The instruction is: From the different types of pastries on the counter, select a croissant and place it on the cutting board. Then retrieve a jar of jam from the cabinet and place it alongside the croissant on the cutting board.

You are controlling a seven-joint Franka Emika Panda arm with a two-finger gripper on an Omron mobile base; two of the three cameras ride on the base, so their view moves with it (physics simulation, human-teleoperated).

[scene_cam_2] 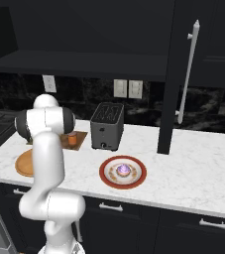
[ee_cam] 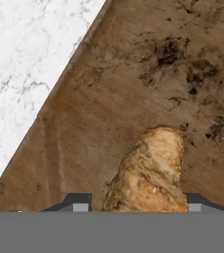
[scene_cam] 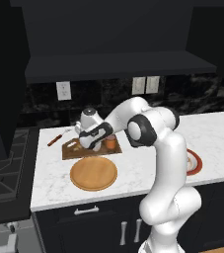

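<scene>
Brown cutting board [scene_cam: 72, 152] sits at the left of the white marble worktop [scene_cam: 133, 170], just behind the round lighter wooden plate [scene_cam: 93, 173]. Hand [scene_cam: 86, 143] is low over the board; in the hand view its two dark tips flank the croissant [ee_cam: 150, 173], pinched on it, and the pastry looks to be at or just above the board surface, contact not clear. Orange jar of jam [scene_cam: 111, 142] seems to stand already on the board's right end, just beside the hand, near the toaster [scene_cam_2: 107, 126]. Further right, the purple-topped pastry [scene_cam_2: 124, 170] rests on a red-rimmed plate [scene_cam_2: 105, 173], well apart. Judged step: setting the croissant down on the board. Next move calls for spreading the tips and lifting straight off without dragging the croissant or bumping the jar.
</scene>
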